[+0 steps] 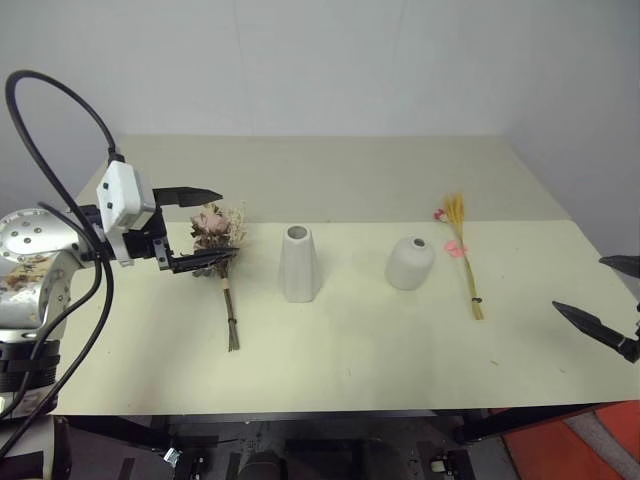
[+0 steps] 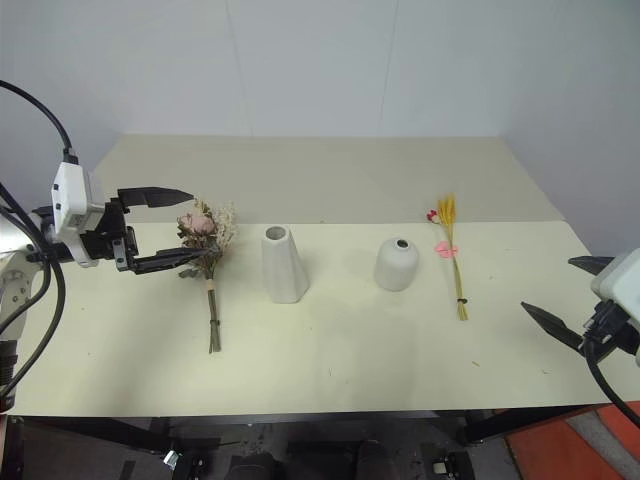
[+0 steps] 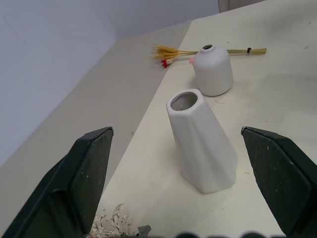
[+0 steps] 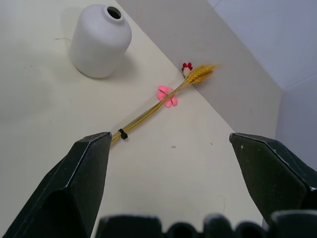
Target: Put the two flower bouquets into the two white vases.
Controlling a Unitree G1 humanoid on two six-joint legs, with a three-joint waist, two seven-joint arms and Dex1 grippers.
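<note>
Left eye view shows both jobs still ahead of me: neither bouquet is in a vase yet. The bushy rose bunch [image 1: 219, 250] lies flat on the table [image 1: 350, 360], its blooms at 12 o'clock and its stems trailing toward 6. My left gripper [image 1: 197, 228] hangs at its 9 o'clock, fingers spread wide well above the table and gripping nothing. The tall cone vase [image 1: 299, 263] stands upright at the bunch's 3 o'clock, empty as far as I can see; the squat dome vase [image 1: 410, 262] stands farther along the same line. The thin yellow grass spray [image 1: 463, 252] lies at the dome's 3 o'clock. My right gripper [image 1: 605, 300] waits wide open, well apart from the spray, near the table's edge.
</note>
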